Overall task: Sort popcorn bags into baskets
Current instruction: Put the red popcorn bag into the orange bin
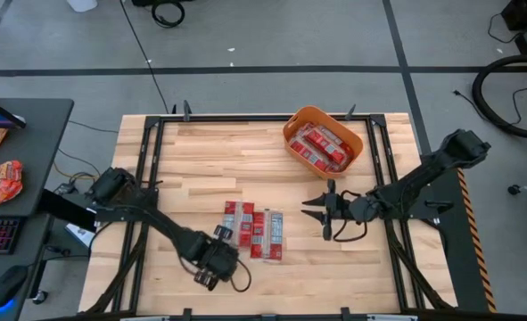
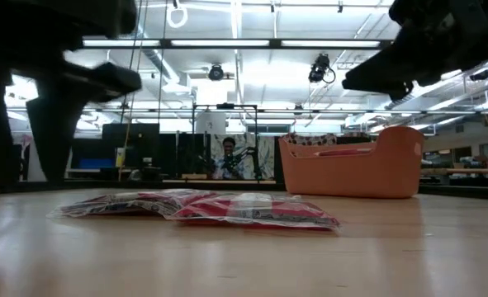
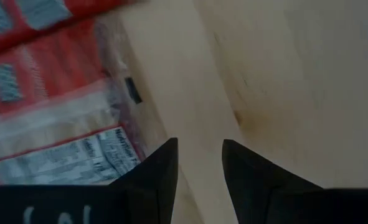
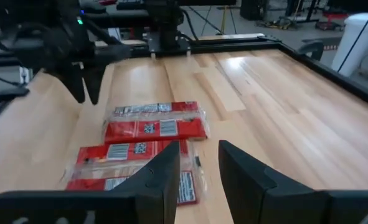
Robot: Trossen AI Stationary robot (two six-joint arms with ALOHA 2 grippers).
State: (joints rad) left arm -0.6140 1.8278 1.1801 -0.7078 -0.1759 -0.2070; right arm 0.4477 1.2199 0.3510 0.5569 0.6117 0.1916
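Two red popcorn bags (image 1: pixel 255 232) lie flat side by side in the middle of the table, and the low view shows them as a flat pile (image 2: pixel 202 206). More red bags lie inside the orange basket (image 1: pixel 294 125) near the far edge. My left gripper (image 1: pixel 211 264) hovers open at the near-left corner of the pile, its fingers pointing down beside a bag's clear edge (image 3: pixel 118 149). My right gripper (image 1: pixel 315 218) is open to the right of the pile, pointing toward the bags (image 4: pixel 152 127) and touching none of them.
Black frame rails (image 1: pixel 147 160) run along the table's edges. A side desk (image 1: pixel 22 134) on the left holds a puffy orange snack pouch (image 1: pixel 3 181). Bare wood lies between the pile and the basket (image 2: pixel 351 169). A person shows far back in the room (image 2: pixel 227 153).
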